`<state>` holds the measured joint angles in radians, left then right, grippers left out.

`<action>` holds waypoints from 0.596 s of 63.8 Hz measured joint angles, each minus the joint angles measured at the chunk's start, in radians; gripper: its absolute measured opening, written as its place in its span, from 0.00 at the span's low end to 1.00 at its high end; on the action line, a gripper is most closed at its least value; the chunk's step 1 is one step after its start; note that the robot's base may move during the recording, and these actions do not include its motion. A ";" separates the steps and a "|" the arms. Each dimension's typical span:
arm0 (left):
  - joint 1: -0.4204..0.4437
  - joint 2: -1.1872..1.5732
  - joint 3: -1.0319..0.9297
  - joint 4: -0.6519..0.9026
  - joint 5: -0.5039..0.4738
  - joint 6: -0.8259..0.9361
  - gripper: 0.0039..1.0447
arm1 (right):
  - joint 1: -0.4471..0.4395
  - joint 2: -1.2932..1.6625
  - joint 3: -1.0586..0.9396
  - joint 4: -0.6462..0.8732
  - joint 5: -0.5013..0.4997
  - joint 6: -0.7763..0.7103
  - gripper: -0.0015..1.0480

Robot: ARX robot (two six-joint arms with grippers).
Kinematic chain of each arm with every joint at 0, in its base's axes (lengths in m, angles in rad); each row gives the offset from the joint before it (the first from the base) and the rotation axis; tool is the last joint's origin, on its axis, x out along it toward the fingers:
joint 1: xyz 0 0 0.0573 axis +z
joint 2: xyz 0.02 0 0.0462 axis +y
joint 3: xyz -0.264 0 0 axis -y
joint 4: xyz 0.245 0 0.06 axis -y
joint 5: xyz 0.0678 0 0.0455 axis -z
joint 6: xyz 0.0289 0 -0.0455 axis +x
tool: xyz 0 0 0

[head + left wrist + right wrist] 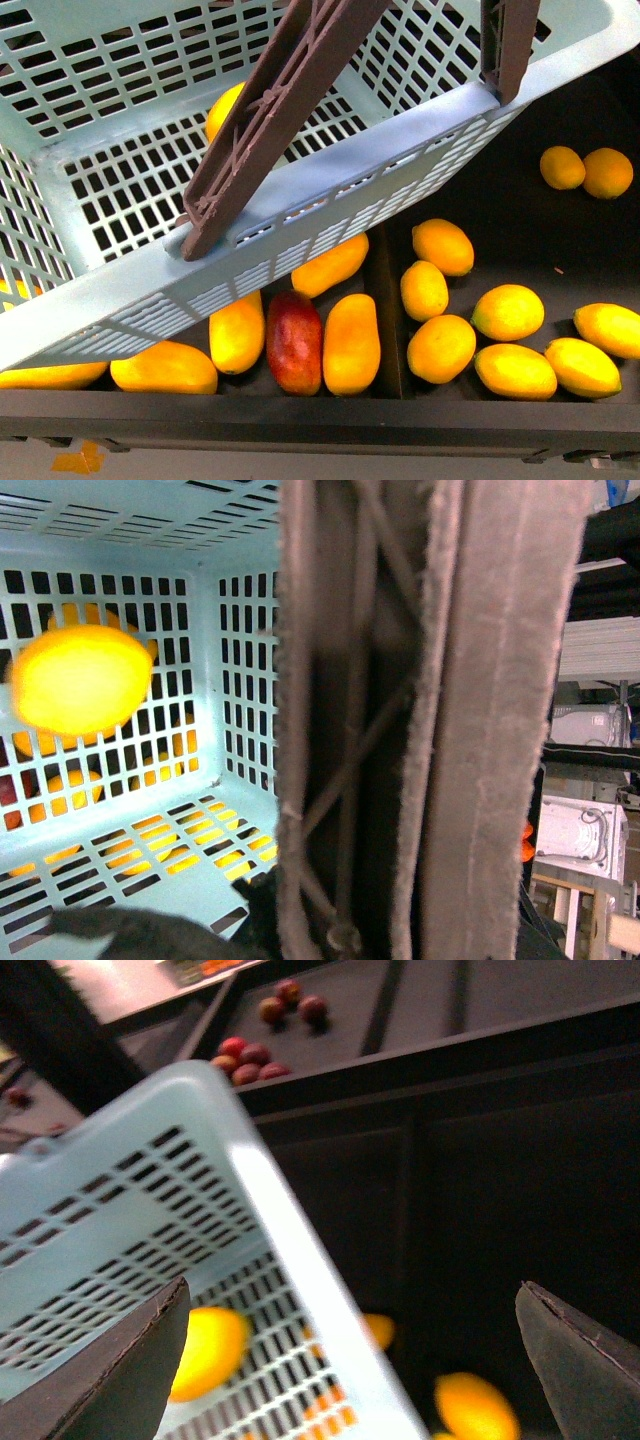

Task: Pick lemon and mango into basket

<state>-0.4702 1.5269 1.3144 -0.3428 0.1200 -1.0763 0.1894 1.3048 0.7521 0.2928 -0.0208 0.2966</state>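
Observation:
The light teal basket [110, 150] hangs tilted above the fruit bins, its brown handles [270, 110] raised. One lemon [225, 108] lies inside it; it also shows in the left wrist view [78, 678] and the right wrist view [205, 1352]. My left gripper [330, 935] is shut on the brown handle [480, 730], which fills that view. My right gripper [350, 1360] is open and empty, over the basket's rim [300, 1280]. Mangoes [350, 343], one of them red [294, 343], lie in the left bin under the basket. Lemons [508, 312] lie in the right bin.
A dark divider [385, 300] separates the mango and lemon bins. The bins' front edge [320, 410] runs along the bottom. Two oranges [585, 170] sit at the back right. Red fruits [250, 1055] lie in a farther bin.

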 joint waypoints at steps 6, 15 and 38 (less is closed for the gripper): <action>0.000 0.000 0.000 0.000 0.003 -0.001 0.13 | -0.061 -0.027 -0.100 0.168 0.109 -0.111 0.82; -0.001 0.000 0.000 0.000 0.005 0.000 0.13 | -0.090 -0.092 -0.272 0.425 0.119 -0.235 0.61; 0.000 0.000 0.000 0.000 0.001 -0.002 0.13 | -0.166 -0.287 -0.510 0.472 0.030 -0.288 0.04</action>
<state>-0.4702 1.5269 1.3144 -0.3428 0.1211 -1.0779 0.0235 1.0176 0.2417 0.7643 0.0090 0.0090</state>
